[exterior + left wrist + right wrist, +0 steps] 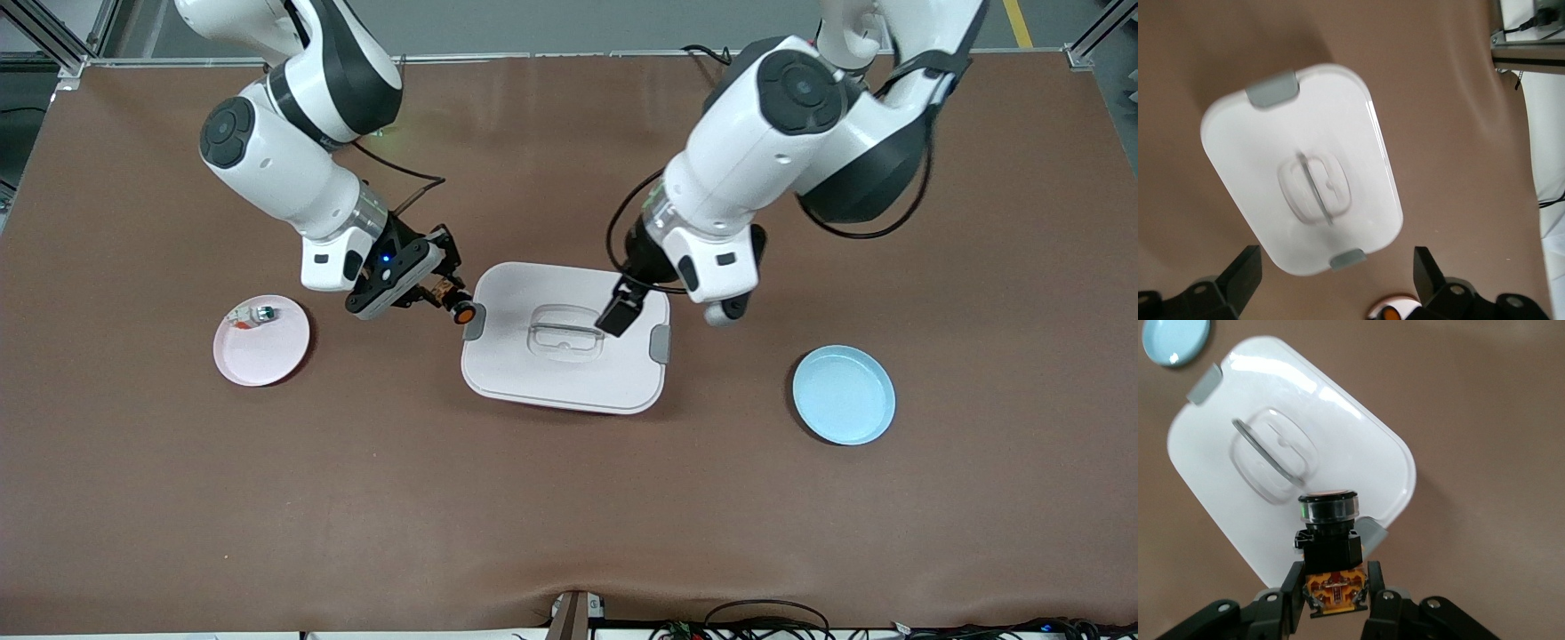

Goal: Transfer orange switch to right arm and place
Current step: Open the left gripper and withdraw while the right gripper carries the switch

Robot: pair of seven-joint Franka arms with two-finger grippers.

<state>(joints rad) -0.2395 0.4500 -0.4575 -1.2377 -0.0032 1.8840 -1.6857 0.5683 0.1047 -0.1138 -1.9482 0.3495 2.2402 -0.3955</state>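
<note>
The orange switch (458,309) is a stubby black part with an orange round end and an orange base. My right gripper (442,292) is shut on it and holds it above the table, beside the grey latch of the white lidded box (533,373), between the box and the pink plate (267,360). In the right wrist view the fingers (1293,590) clamp the switch's orange base (1328,533). My left gripper (622,300) hangs open and empty over the box lid, fingers (1245,273) wide apart. The switch's orange end shows in the left wrist view (1390,312).
The pink plate holds a small white-and-clear part with a green tip (253,314). A light blue plate (844,395) lies toward the left arm's end of the table and shows in the right wrist view (1175,340). The box fills the table's middle (1251,147).
</note>
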